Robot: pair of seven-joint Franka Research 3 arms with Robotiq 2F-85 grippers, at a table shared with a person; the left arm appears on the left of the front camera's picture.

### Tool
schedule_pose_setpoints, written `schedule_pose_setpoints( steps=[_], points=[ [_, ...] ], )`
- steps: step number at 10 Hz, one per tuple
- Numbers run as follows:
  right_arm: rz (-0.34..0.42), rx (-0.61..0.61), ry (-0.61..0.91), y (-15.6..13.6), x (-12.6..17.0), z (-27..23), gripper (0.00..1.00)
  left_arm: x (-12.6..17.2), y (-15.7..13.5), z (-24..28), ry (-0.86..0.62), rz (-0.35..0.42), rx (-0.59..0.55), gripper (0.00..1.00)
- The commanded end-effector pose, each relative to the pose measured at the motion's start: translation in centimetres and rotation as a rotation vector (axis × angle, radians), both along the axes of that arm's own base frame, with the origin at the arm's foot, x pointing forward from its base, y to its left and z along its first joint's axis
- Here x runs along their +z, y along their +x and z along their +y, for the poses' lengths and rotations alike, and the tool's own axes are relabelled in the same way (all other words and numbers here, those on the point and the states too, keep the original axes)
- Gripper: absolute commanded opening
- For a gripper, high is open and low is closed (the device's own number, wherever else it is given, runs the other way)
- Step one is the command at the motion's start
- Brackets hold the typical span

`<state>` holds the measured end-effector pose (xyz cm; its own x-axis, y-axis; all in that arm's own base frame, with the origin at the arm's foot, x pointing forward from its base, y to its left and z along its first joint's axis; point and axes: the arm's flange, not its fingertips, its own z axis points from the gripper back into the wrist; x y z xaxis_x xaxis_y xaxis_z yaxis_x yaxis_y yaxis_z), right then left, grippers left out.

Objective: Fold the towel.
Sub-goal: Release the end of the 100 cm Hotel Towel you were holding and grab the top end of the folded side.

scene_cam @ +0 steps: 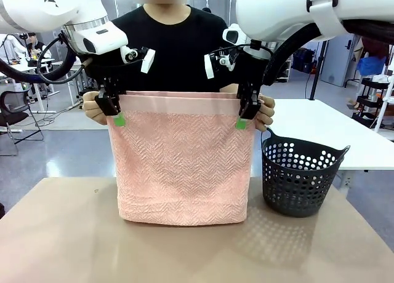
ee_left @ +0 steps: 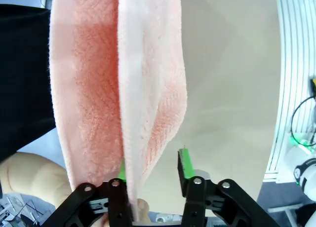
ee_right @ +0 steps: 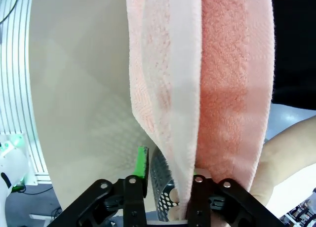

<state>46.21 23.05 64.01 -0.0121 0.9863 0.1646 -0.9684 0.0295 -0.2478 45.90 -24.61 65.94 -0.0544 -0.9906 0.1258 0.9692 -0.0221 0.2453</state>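
The pale pink towel hangs doubled over in front of a person, its lower edge down at the tabletop. The person's hands pinch both top corners. My left gripper is at the top left corner and my right gripper at the top right corner. In the left wrist view the left gripper stands open, with the towel lying against one finger and a gap to the other green pad. In the right wrist view the right gripper is likewise open around the towel's edge.
A dark perforated plastic basket stands on the beige table just right of the towel, below my right arm. The person stands close behind the towel at the far edge. Bare tabletop lies in front and to the left.
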Motion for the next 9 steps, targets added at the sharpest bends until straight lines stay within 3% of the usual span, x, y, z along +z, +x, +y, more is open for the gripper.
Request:
schedule_pose_setpoints(
  steps=[1, 2, 3, 4, 5, 6, 9],
  points=[
    [-0.055, -0.01, 0.025, -0.5, 1.7, -0.9, 0.93, 1.4, -0.7, 0.3, -0.023, -0.063, -0.001, 1.0],
    [-0.121, -0.02, 0.031, -1.4, 3.6, -1.4, 0.65, 2.9, -1.5, 0.0, -0.016, -0.125, -0.001, 1.0],
    [-0.178, -0.024, 0.044, -2.3, 5.3, -1.9, 1.0, 4.0, -2.5, -0.2, -0.027, -0.179, -0.01, 1.0],
    [-0.229, -0.026, 0.06, -3.3, 6.3, -2.3, 0.92, 5.0, -3.5, -0.2, -0.039, -0.239, -0.007, 0.91],
    [-0.275, -0.019, 0.069, -4.4, 7.1, -2.5, 1.0, 5.9, -4.5, -0.1, -0.05, -0.295, -0.003, 1.0],
    [-0.304, -0.005, 0.075, -5.5, 7.7, -2.6, 1.0, 6.6, -5.5, 0.1, -0.045, -0.341, -0.002, 1.0],
    [-0.316, 0.015, 0.07, -5.8, 8.1, -2.4, 1.0, 7.0, -5.7, 0.2, -0.048, -0.359, 0.004, 1.0]
  ],
)
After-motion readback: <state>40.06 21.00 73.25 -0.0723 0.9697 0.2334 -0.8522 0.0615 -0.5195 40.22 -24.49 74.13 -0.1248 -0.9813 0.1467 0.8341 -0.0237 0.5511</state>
